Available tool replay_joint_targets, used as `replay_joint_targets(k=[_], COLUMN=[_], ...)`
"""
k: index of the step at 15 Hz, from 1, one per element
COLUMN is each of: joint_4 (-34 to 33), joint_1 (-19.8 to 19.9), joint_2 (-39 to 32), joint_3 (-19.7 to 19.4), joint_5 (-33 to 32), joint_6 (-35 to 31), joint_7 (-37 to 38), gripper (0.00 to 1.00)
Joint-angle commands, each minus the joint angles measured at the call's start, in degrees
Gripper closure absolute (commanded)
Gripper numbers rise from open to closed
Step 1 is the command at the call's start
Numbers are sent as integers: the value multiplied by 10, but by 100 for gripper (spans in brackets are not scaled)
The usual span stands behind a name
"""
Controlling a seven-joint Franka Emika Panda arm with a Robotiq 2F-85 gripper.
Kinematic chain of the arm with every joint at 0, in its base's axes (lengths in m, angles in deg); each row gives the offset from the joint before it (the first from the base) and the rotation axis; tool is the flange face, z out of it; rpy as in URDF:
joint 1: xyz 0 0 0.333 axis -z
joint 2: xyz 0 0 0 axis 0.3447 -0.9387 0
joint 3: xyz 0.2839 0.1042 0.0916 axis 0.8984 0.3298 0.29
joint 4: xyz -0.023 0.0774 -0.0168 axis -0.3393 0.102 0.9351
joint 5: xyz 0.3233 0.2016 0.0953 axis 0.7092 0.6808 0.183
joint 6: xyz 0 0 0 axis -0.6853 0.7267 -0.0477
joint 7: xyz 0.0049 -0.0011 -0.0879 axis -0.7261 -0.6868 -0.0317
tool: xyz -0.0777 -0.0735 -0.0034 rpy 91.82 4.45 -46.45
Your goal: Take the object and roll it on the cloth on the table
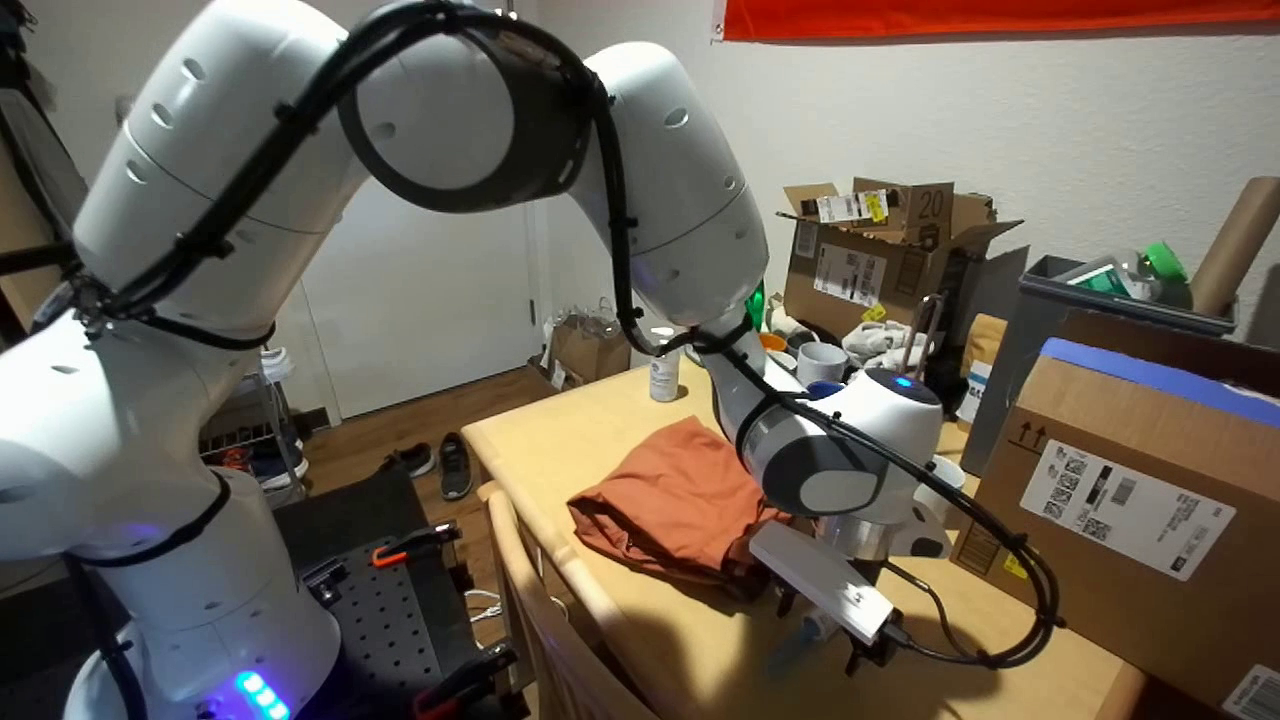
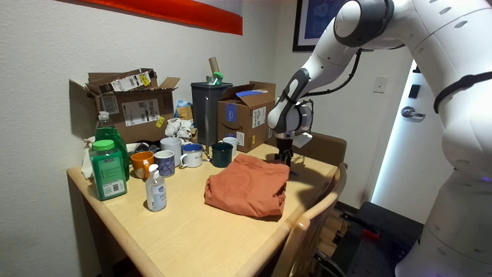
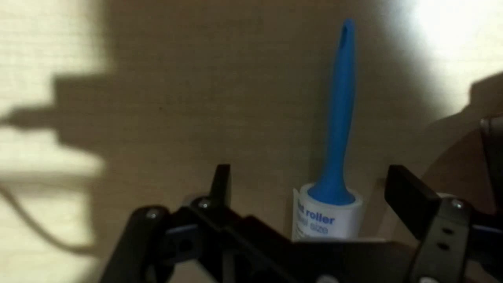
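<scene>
A lint roller lies on the wooden table (image 2: 184, 238). Its blue handle (image 3: 341, 110) and white labelled head (image 3: 328, 218) show in the wrist view, the head partly hidden by the gripper's body. The roller (image 1: 818, 625) is partly hidden under the wrist in an exterior view. My gripper (image 3: 308, 177) is open, its fingers on either side of the roller, apart from it, around where handle meets head. The gripper (image 2: 285, 159) points down beside the cloth. The orange-brown folded cloth (image 2: 248, 184) lies on the table; it also shows in an exterior view (image 1: 680, 500).
A cardboard box (image 1: 1120, 520) stands close to the wrist. Several mugs, including a dark green mug (image 2: 221, 154), stand behind the cloth. A sanitizer bottle (image 2: 157, 192) and green soap bottles (image 2: 108, 171) stand at the table's far end. A wooden chair (image 2: 319, 207) is against the table edge.
</scene>
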Motion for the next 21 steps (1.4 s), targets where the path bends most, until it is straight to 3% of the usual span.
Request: replay_joint_targets(k=[1,16,18,21], joint_4=[6,57,66,78], joint_1=[22,23,17,7], joint_2=[6,33,37,49], joint_3=[9,4,0,-3], joint_5=[6,-12,-22,-34], joint_6=[-13,-45,-57,-66], joint_7=[-8,-7,-6,-5], gripper=[0,0,26,51])
